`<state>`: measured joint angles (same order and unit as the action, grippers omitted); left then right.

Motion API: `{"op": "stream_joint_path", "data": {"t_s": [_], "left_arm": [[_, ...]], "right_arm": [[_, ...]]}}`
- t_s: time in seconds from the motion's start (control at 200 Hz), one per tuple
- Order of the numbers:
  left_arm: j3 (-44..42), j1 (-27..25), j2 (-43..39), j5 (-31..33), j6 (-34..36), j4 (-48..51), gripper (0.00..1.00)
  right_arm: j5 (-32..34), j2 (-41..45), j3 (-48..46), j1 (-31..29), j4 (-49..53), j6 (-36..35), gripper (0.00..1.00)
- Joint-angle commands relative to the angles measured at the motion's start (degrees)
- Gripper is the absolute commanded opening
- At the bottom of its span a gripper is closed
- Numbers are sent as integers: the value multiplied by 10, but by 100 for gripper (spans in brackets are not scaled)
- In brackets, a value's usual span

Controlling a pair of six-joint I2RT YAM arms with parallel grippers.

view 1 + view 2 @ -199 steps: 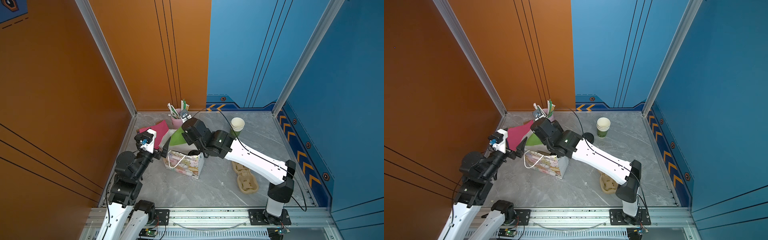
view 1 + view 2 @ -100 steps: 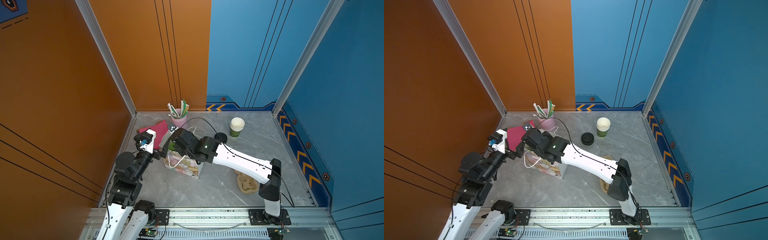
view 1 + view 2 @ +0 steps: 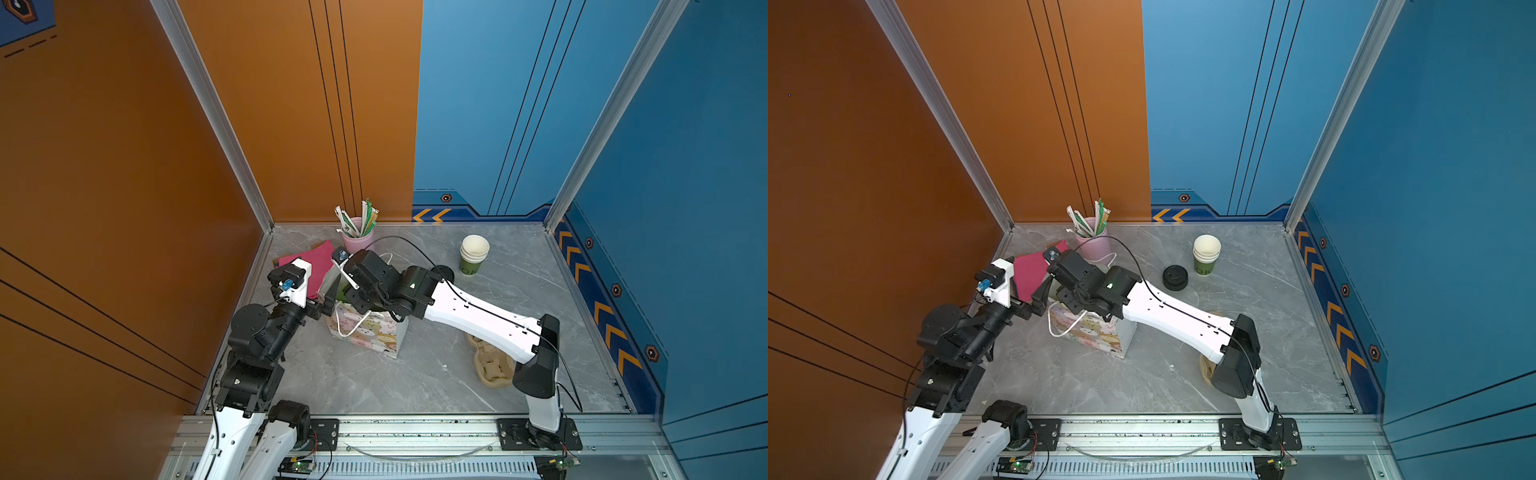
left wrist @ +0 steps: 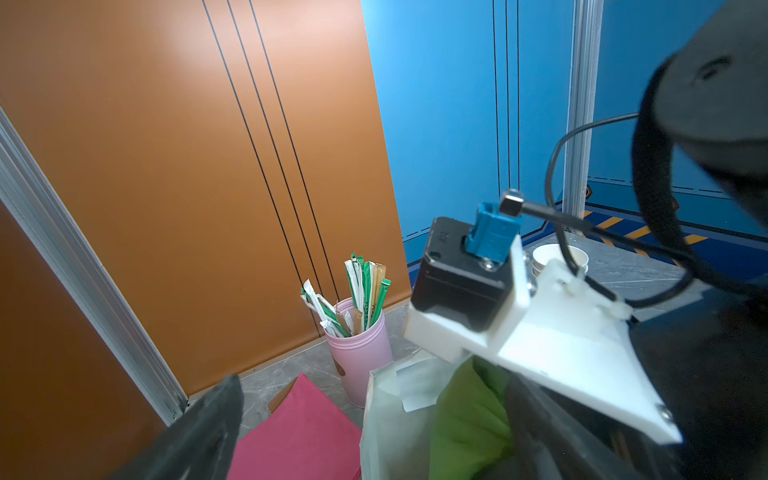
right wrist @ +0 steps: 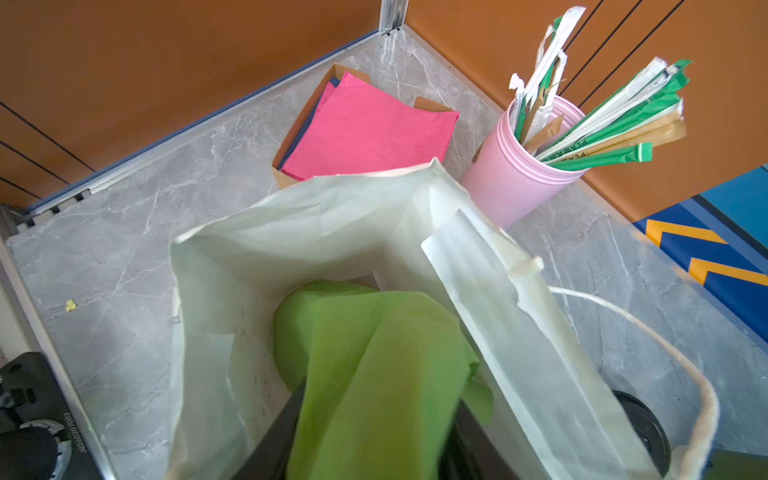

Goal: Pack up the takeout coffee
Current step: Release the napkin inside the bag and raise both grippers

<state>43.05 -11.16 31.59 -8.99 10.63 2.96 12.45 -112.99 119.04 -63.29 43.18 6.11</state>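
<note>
Takeout coffee escapes me in every view, so I cannot say where it sits. A green napkin (image 5: 374,353) fills the mouth of the cartoon-printed gift bag (image 3: 365,332), covering much of its inside. My right gripper (image 5: 380,399) hangs in that mouth, fingers on either side of the napkin; whether they pinch it I cannot tell. My left gripper (image 3: 324,303) stands spread wide at the bag's rim. Beyond the bag, a pink tumbler (image 5: 519,183) holds wrapped straws (image 5: 602,124), and a cardboard tray (image 5: 286,174) holds pink napkins (image 5: 365,129).

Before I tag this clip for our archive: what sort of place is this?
Probably a mock coffee counter in a robot test booth: stacked paper cups, a pink pot of wrapped straws, and a gift bag on a walled-in table.
</note>
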Motion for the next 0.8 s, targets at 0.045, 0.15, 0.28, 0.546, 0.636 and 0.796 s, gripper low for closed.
{"op": "stream_joint_path", "data": {"t_s": [0.045,0.15,0.28,0.546,0.636,0.796], "left_arm": [[-9,6,-4,7,-7,-13,98],[-9,6,-3,7,-7,-15,98],[-9,6,-3,7,-9,-16,98],[38,8,26,35,-38,51,98],[99,9,63,32,-53,132,98],[206,9,136,19,-79,242,81]], "right_arm": [[-45,38,26,10,19,6,56],[-58,60,27,17,19,9,62],[-60,87,23,23,18,9,67],[-53,141,-14,39,-3,-1,74],[-50,170,-48,44,-25,-1,77],[-49,226,-116,59,-59,1,83]]}}
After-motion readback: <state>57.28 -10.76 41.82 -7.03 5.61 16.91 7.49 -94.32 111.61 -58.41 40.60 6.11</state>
